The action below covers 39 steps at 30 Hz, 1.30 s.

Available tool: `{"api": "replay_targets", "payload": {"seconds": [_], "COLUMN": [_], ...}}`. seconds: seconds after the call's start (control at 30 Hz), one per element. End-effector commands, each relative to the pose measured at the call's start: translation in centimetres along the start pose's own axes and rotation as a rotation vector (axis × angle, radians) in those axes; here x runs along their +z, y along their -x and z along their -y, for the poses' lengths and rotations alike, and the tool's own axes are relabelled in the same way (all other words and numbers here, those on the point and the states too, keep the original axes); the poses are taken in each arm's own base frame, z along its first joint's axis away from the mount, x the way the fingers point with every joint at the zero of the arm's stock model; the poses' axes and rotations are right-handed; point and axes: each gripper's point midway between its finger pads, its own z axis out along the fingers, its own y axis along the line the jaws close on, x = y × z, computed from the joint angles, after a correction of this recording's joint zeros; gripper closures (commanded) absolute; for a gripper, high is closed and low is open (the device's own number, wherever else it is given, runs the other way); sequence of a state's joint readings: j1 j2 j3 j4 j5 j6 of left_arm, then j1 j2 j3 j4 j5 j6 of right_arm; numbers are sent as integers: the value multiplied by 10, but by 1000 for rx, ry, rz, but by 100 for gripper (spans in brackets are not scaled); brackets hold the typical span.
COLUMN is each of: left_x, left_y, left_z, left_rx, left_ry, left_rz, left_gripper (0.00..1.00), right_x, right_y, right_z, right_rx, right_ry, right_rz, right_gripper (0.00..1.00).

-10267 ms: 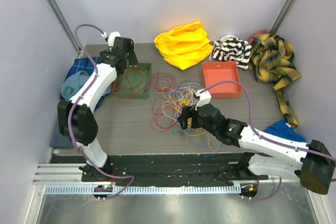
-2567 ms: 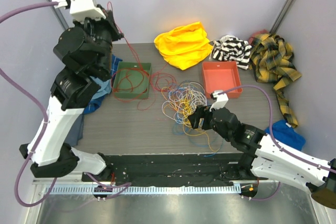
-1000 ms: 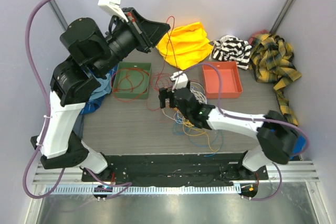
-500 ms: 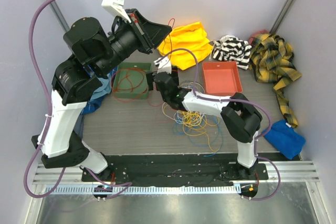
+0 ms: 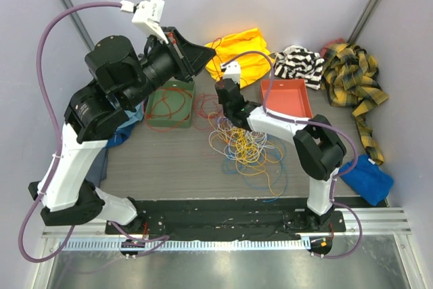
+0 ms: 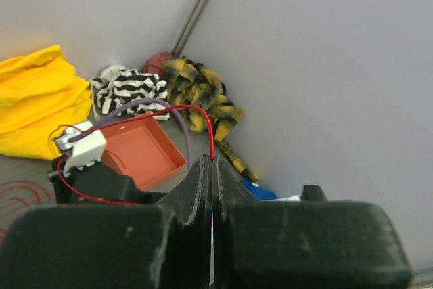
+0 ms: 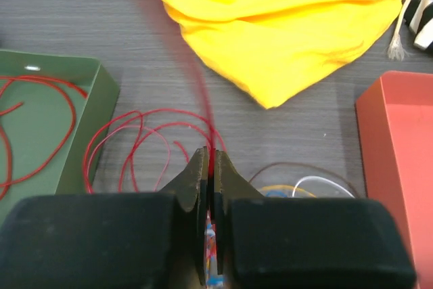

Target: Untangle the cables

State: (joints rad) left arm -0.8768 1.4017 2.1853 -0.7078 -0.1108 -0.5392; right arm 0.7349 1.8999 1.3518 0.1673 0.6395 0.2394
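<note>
Red cable point(image 6: 211, 141) pinched in left gripper point(image 6: 212, 167) above green tray point(image 7: 88, 126) and right gripper point(image 7: 210, 162) beside it; hard pull may snap it

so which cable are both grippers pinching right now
The red cable: it runs from the shut left gripper to the shut right gripper. The yellow, white, blue and orange cables lie loose in a pile on the table.

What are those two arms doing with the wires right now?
Left end effector shut on red wire. Right end effector shut on same wire, nearer the table. Tangled pile lies on table. Nothing in the way seen.
</note>
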Motion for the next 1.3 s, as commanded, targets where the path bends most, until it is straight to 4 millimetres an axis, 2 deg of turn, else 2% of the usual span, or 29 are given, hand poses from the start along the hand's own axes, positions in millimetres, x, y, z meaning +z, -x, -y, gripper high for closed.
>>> {"api": "replay_targets", "payload": {"seconds": [0.0, 0.03, 0.07, 0.1, 0.13, 0.17, 0.2, 0.23, 0.3, 0.37, 0.4, 0.43, 0.5, 0.53, 0.57, 0.6, 0.63, 0.67, 0.7, 0.77, 0.8, 0.83, 0.87, 0.9, 0.93, 0.97, 1.0, 1.07, 1.27], "left_x": [-11, -19, -23, -19, -22, -33, -29, -30, -28, -24, -22, -20, -15, -16, -15, -13, -15, -16, -17, -19, -19, -20, -21, -21, -21, -20, -20, -17, -14], "left_y": [8, 11, 17, 2, 0, 6, -9, -13, -31, -44, -52, -55, -60, -57, -53, -53, -48, -40, -37, -25, -21, -16, -11, -9, -6, -6, -6, -11, -32], "left_z": [-18, -24, -38, -53, -62, -77, -89, -97, -118, -130, -138, -142, -149, -153, -155, -158, -161, -163, -167, -173, -176, -181, -183, -185, -192, -196, -201, -218, -279], "left_rx": [38, 44, 46, 57, 70, 70, 84, 102, 123, 139, 150, 156, 171, 178, 183, 191, 195, 196, 208, 205, 203, 200, 194, 191, 191, 192, 193, 194, 153], "left_ry": [78, 102, 175, 228, 265, 339, 379, 408, 489, 528, 560, 578, 610, 636, 648, 665, 689, 707, 726, 755, 763, 780, 789, 797, 816, 827, 840, 881, 1001], "left_rz": [67, 87, 126, 106, 115, 159, 137, 137, 117, 96, 87, 82, 77, 90, 100, 101, 118, 137, 145, 185, 197, 211, 230, 239, 248, 251, 252, 243, 209], "left_gripper": [100, 100, 100, 100, 100, 100, 100, 100, 100, 100, 100, 100, 100, 100, 100, 100, 100, 100, 100, 100, 100, 100, 100, 100, 100, 100, 100, 100, 100], "right_x": [-45, -53, -69, -80, -88, -97, -115, -123, -143, -155, -161, -166, -169, -171, -168, -173, -172, -161, -168, -156, -165, -164, -148, -163, -161, -144, -147, -134, -76], "right_y": [65, 60, 75, 80, 72, 72, 88, 83, 100, 113, 137, 138, 153, 167, 171, 193, 197, 190, 216, 211, 241, 244, 234, 257, 261, 247, 256, 246, 177], "right_z": [3, 8, 9, 6, 7, 6, 4, 4, 3, -3, -9, -17, -28, -39, -44, -51, -56, -70, -77, -99, -106, -112, -124, -131, -135, -147, -149, -155, -177], "right_rx": [127, 131, 177, 194, 189, 208, 235, 224, 245, 236, 248, 235, 241, 247, 248, 265, 264, 251, 274, 259, 280, 278, 270, 280, 280, 267, 272, 267, 204], "right_ry": [65, 73, 105, 156, 175, 200, 261, 281, 332, 382, 411, 451, 493, 530, 540, 567, 580, 603, 637, 675, 712, 730, 730, 789, 798, 793, 806, 799, 741], "right_rz": [104, 85, 107, 104, 79, 69, 82, 56, 68, 49, 75, 46, 46, 51, 50, 82, 75, 43, 85, 43, 93, 83, 54, 83, 85, 53, 71, 56, -36], "right_gripper": [99, 99, 99, 99, 99, 99, 99, 99, 99, 99, 99, 99, 99, 99, 99, 99, 99, 99, 99, 99, 99, 99, 99, 99, 99, 99, 99, 99, 99]}}
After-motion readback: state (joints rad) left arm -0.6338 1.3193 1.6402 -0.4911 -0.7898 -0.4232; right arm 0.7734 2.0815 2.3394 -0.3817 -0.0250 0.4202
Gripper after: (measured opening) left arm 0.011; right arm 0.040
